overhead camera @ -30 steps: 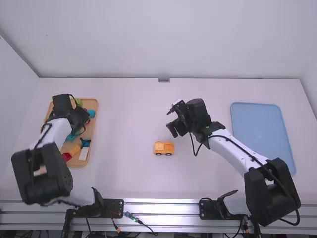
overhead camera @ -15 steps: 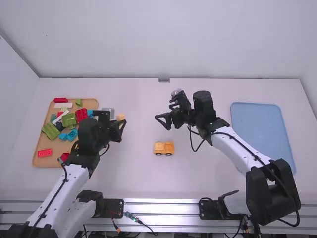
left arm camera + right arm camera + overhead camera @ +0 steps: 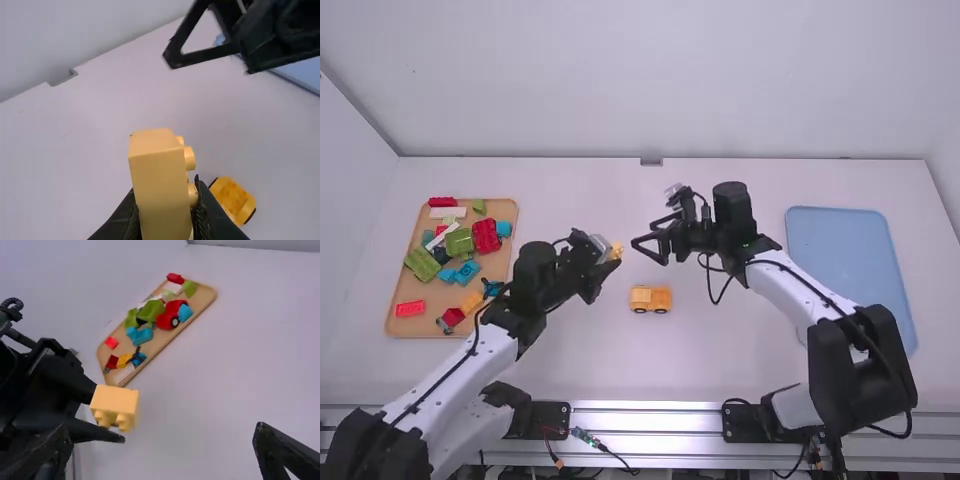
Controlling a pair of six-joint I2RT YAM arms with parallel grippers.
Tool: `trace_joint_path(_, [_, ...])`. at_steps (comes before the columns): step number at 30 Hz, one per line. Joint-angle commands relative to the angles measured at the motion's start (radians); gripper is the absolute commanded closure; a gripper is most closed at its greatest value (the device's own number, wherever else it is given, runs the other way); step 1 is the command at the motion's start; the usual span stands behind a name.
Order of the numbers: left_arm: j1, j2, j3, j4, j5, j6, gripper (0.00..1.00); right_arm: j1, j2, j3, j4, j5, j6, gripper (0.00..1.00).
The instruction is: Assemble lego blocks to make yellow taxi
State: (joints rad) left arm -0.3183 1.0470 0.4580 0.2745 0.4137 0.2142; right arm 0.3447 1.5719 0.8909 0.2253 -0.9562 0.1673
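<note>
My left gripper is shut on a small yellow block, left of and above the yellow car base, which stands on the table. In the left wrist view the block fills the space between the tips of my left gripper, its studs facing sideways; the car base lies beyond. Over the table just right of the block, my right gripper is open. The right wrist view has my right gripper with widely parted fingers and the yellow block with two studs pointing down.
A wooden tray on the left holds several colored pieces, including a red car part and green blocks. On the right lies a blue tray. The back wall borders the table's far edge.
The left arm has swung from the wooden tray to the table's middle, bringing the yellow block along. My right gripper has turned its open fingers toward the left. The car base stays put.
</note>
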Motion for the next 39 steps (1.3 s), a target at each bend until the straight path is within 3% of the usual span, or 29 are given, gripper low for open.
trace_joint_path(1, [-0.028, 0.01, -0.008, 0.022, -0.037, 0.03, 0.98, -0.012, 0.07, 0.005, 0.046, -0.117, 0.074, 0.1])
trace_joint_path(7, [-0.079, 0.02, -0.008, 0.026, -0.17, 0.03, 0.98, -0.023, 0.146, 0.005, 0.163, -0.199, 0.145, 0.13])
trace_joint_path(13, [-0.101, 0.069, -0.008, 0.045, -0.25, 0.03, 0.98, 0.012, 0.156, 0.005, 0.164, -0.199, 0.139, 0.12])
trace_joint_path(39, [-0.111, 0.156, 0.024, 0.161, -0.115, 0.019, 0.98, 0.036, 0.156, 0.005, 0.108, -0.098, 0.115, 0.19])
